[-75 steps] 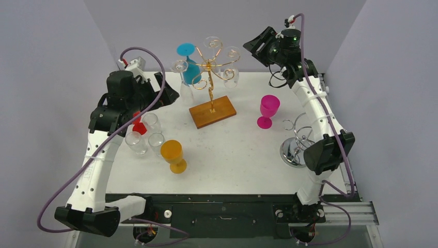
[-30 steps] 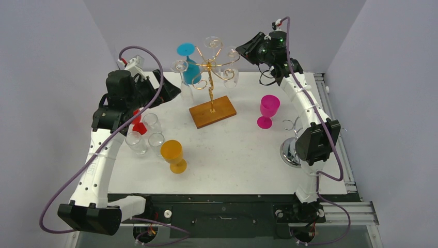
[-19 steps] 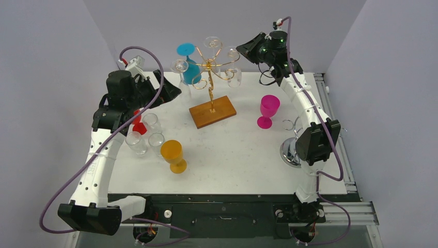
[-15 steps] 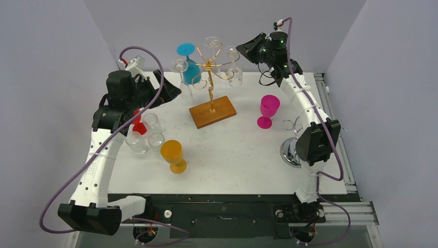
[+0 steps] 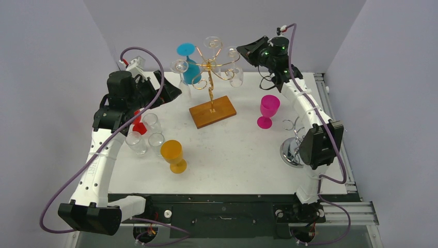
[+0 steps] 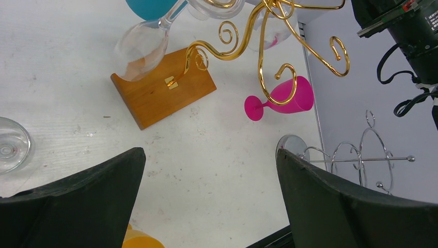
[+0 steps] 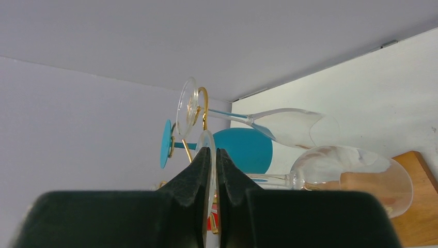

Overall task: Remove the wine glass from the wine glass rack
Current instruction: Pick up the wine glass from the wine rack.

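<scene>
The wine glass rack (image 5: pixel 209 72) is a gold wire stand on a brown wooden base (image 5: pixel 212 111) at the back of the table. Clear glasses and a teal glass (image 5: pixel 190 70) hang upside down from its arms. My right gripper (image 7: pixel 212 151) is up at the rack's right side, shut on the thin round foot of a clear wine glass (image 7: pixel 351 170). That wine glass (image 5: pixel 235 75) still hangs close to the rack's right arm. My left gripper (image 6: pixel 210 155) is open, left of the rack and above the table, holding nothing.
A magenta goblet (image 5: pixel 268 109) stands right of the rack. A chrome wire stand (image 5: pixel 295 147) sits near the right arm. An orange goblet (image 5: pixel 173 154), a red glass (image 5: pixel 138 124) and three clear glasses (image 5: pixel 145 135) stand on the left.
My right gripper has shut on the clear glass's foot. The right wrist has shifted slightly to the left. The left arm has not moved.
</scene>
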You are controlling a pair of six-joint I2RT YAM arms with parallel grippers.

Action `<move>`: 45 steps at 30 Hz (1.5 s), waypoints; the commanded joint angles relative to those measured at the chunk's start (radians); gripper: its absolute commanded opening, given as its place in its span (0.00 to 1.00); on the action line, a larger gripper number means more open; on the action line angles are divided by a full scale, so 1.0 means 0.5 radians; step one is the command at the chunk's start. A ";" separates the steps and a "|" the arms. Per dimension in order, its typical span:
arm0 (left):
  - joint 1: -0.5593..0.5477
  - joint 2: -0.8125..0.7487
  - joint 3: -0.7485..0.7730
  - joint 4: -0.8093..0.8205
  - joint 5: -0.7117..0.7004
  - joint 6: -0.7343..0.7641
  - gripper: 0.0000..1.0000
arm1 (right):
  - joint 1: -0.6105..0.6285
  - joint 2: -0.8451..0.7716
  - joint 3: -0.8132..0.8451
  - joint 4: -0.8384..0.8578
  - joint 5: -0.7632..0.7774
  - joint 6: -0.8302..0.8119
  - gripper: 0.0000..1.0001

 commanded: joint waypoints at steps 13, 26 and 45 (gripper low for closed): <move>0.013 -0.001 0.018 0.129 0.058 -0.006 0.96 | -0.057 -0.308 -0.330 0.563 0.000 0.310 0.00; 0.013 -0.006 0.007 0.136 0.061 -0.011 0.96 | -0.059 -0.391 -0.500 0.722 -0.024 0.411 0.00; 0.013 -0.017 -0.010 0.153 0.076 -0.025 0.96 | -0.021 -0.483 -0.585 0.779 -0.054 0.463 0.00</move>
